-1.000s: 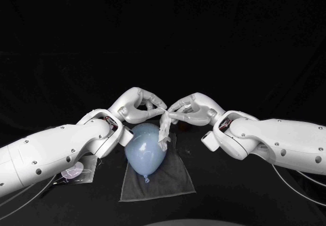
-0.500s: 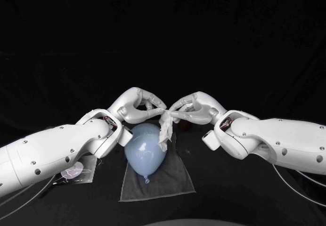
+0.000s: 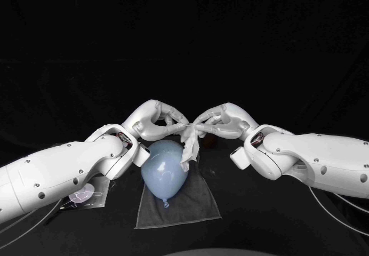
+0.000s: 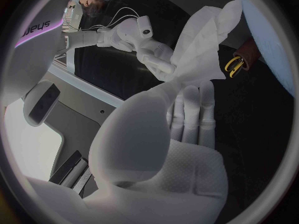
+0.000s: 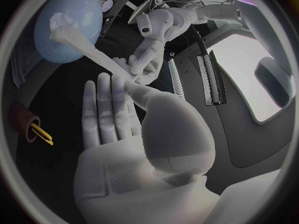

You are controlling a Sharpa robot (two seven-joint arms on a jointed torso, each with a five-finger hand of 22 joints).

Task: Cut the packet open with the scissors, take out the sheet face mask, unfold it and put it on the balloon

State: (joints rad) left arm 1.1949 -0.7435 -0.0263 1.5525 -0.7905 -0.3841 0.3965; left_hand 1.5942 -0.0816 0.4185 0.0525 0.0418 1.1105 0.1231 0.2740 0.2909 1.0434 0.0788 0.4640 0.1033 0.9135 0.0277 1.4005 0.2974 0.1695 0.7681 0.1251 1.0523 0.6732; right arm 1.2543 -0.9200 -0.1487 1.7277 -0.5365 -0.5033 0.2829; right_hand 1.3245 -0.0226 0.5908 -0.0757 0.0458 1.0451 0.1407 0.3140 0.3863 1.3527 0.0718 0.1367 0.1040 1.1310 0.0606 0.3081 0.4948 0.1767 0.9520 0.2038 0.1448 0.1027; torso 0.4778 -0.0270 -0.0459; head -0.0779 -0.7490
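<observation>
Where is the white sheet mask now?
Head view, centre: the white sheet face mask hangs from left robot hand and right robot hand, over the pale blue balloon.

The head camera is looking down from above onto the worktop, taking in both arms from some way back. Each wrist camera is sitting close behind its own hand, facing along the palm. All three are sharing the sheet face mask pinched between the left hand and right hand, around 12 o'clock from the balloon.
</observation>
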